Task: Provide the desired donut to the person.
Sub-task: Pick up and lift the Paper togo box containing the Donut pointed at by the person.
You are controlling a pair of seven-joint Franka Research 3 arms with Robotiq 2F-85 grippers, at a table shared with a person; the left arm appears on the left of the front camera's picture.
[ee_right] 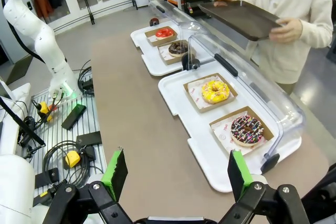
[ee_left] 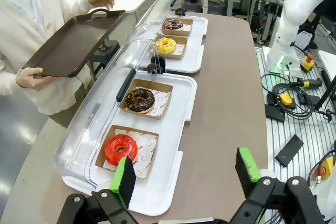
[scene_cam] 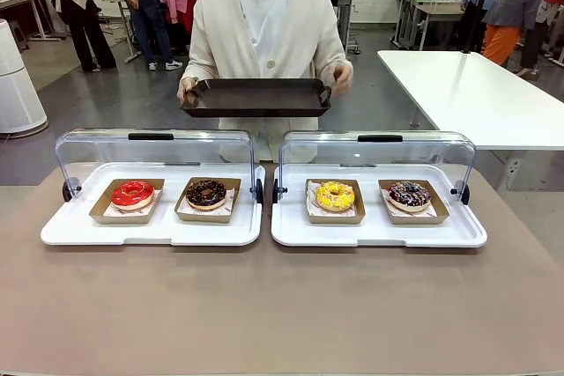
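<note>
Both empty: left gripper (ee_left: 186,170) spread wide, red donut (ee_left: 121,149) just past its left finger; right gripper (ee_right: 177,170) equally wide, sprinkled donut (ee_right: 247,129) ahead; the person (scene_cam: 260,24) beyond, holding a dark tray (scene_cam: 256,99), clear covers (scene_cam: 154,151) seemingly swung back

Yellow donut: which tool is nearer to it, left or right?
Right. The right tool hangs open in front of the yellow donut; the left tool hangs by the red donut, much farther off.

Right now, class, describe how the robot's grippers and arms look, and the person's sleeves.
Left gripper and right gripper: black two-finger linkages, green pads. Right arm and left arm: smooth white rounded segments. Person's sleeves: long, cream-white cardigan.
</note>
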